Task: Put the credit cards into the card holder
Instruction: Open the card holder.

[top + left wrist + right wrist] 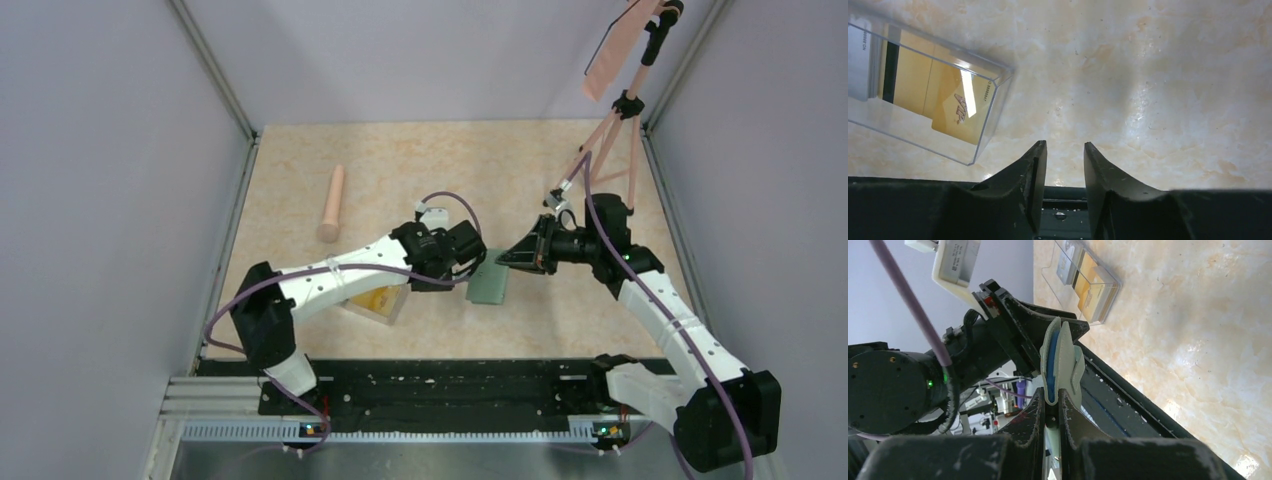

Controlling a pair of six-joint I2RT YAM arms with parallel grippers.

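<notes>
Card holder (1060, 357), muted green, folded: clamped by one edge in the right tool (1051, 399), to the right of the clear box (1002, 82), apparently to steady it for loading. Credit cards (955, 107), yellow and pale: lying inside the clear box, none loaded yet. Left tool (1064, 150): fingers apart, gripping nothing, just right of the clear box, likely positioned to help open the holder.

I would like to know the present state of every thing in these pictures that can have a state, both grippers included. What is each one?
left gripper: jaws partly open, nothing between them.
right gripper: shut on one edge of the card holder.
card holder: folded, covers slightly parted, blue pages showing.
clear box: lying flat, cards inside.
credit cards: stacked in the clear box.
pink cylinder: lying on its side, touched by nothing.
</notes>
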